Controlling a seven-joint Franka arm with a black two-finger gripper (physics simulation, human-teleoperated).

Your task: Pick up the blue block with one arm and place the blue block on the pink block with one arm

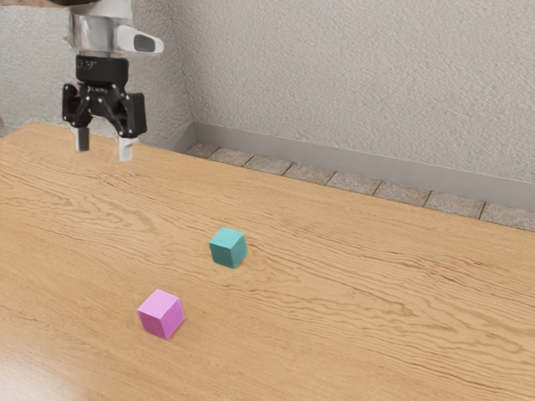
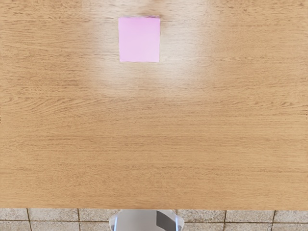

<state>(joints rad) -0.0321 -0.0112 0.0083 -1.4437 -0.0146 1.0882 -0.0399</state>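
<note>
Blue block is sitting on the tabletop near the middle of the exterior view. It is showing as a small cube of a teal, blue-green shade, with a lighter top face and darker sides. It is resting flat, turned so that one vertical edge is facing the camera, and nothing is touching it.

The end effector is hanging high over the tabletop's far edge, at the exterior view's upper left. Its two black fingers with pale tips are pointing straight down and standing apart, with nothing between them. The block is lying well apart from it, lower and toward the exterior view's right, nearer the camera.

The pink block is lying on the tabletop near the blue one, nearer the camera and a little toward the exterior view's left; the two are not touching. It too is sitting flat with an edge turned to the camera.

In the wrist view the pink block is appearing from above as a plain pink square on the wood grain, ahead of the hand rather than under it. A strip of grey floor tiles is showing past the tabletop's edge.
</note>
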